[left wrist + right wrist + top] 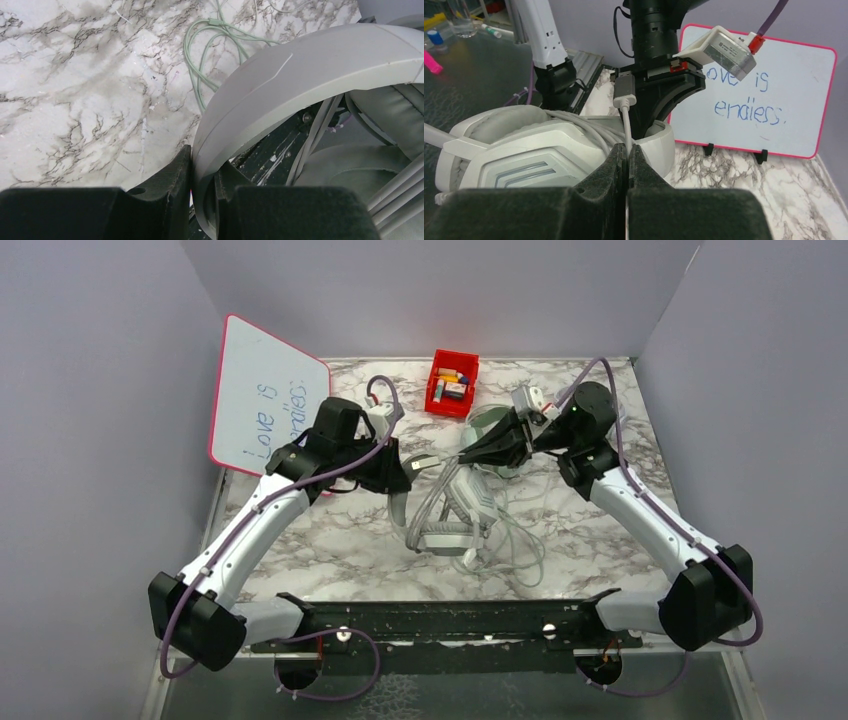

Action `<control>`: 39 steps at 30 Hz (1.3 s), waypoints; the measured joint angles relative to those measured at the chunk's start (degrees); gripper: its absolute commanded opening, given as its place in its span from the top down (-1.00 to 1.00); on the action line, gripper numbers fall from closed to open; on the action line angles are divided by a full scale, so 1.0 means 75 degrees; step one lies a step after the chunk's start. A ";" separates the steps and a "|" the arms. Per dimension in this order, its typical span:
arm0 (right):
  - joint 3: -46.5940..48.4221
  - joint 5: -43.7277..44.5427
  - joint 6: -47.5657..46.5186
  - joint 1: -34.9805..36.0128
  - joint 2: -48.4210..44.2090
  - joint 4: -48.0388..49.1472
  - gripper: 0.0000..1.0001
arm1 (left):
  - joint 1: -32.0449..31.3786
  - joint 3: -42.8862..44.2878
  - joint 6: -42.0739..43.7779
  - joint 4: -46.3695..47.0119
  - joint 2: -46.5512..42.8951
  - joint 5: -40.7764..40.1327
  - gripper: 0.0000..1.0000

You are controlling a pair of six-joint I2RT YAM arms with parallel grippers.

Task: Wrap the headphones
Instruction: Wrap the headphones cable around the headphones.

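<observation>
Beneath the right hand (468, 455), mint-green headset (482, 420) shows only partly.

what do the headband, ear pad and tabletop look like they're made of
Headband: seemingly hard plastic, smooth matte grey, with a fine scratch. Ear pad: likely faux leather, softly creased with a seam. Tabletop: marble pattern, possibly printed laminate; the look leaves that open.
</observation>
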 measured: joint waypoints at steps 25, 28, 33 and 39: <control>0.1545 -0.0204 -0.2873 0.0560 0.1145 -0.4940 0.72 | 0.0009 0.0102 0.0539 -0.0804 0.0428 -0.0889 1.00; 0.1510 -0.0195 -0.2786 0.0580 0.1145 -0.4943 0.70 | -0.0003 0.0105 0.0551 -0.0868 0.0428 -0.0930 1.00; 0.1510 -0.0012 -0.2544 0.0833 0.1157 -0.4992 0.61 | -0.0015 0.0122 0.0475 -0.0895 0.0428 -0.0965 1.00; 0.1510 0.0589 -0.2393 0.1160 0.1279 -0.5158 0.63 | 0.0003 0.0233 0.0321 -0.0807 0.0428 -0.1239 1.00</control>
